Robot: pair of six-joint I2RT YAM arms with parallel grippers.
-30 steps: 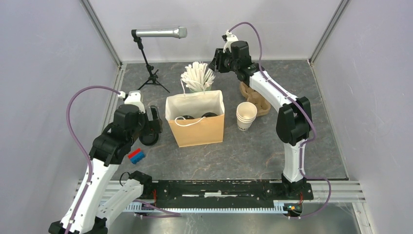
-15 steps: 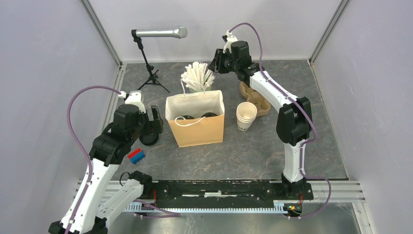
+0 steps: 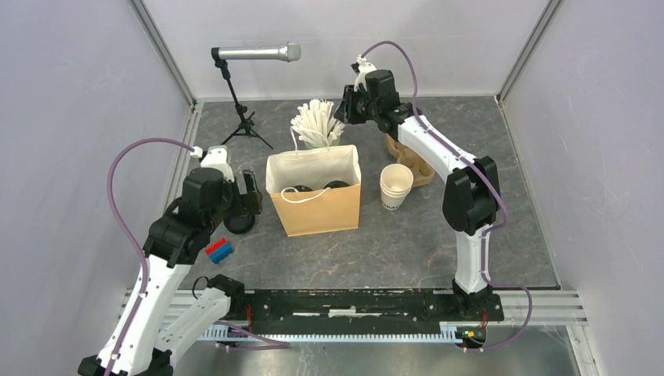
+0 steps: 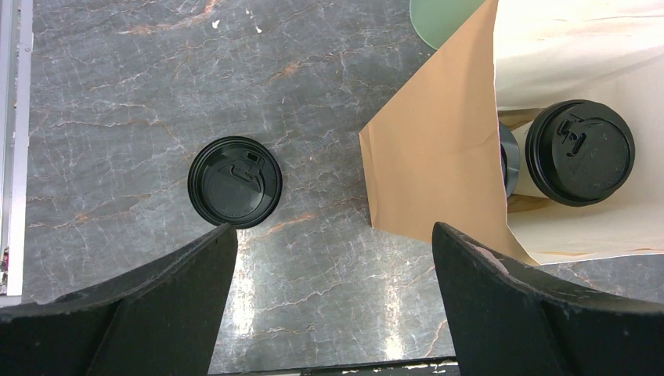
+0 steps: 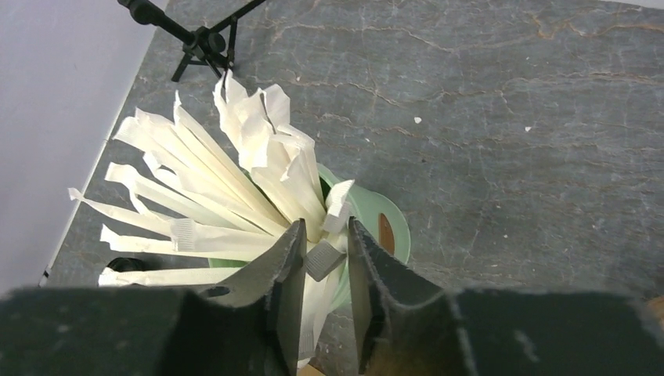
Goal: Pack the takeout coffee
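Observation:
A brown paper bag (image 3: 317, 210) stands open mid-table, with two black-lidded coffee cups inside (image 3: 298, 190); one lid (image 4: 579, 153) shows fully in the left wrist view, the other is half hidden behind the bag wall (image 4: 438, 172). A loose black lid lies on the table left of the bag. My left gripper (image 4: 335, 231) is open and empty above the floor between that lid and the bag, and also shows in the top view (image 3: 247, 202). My right gripper (image 5: 325, 231) is closing on a white stick (image 5: 322, 260) in the mint-green cup (image 5: 391, 227).
A microphone on a tripod (image 3: 254, 53) stands at the back left. A stack of lidless cream cups (image 3: 395, 186) and a cardboard cup carrier (image 3: 415, 160) sit right of the bag. A red and blue block (image 3: 220, 251) lies by my left arm.
My right gripper has shifted slightly left and to the front over the cup of sticks. The left arm has not moved.

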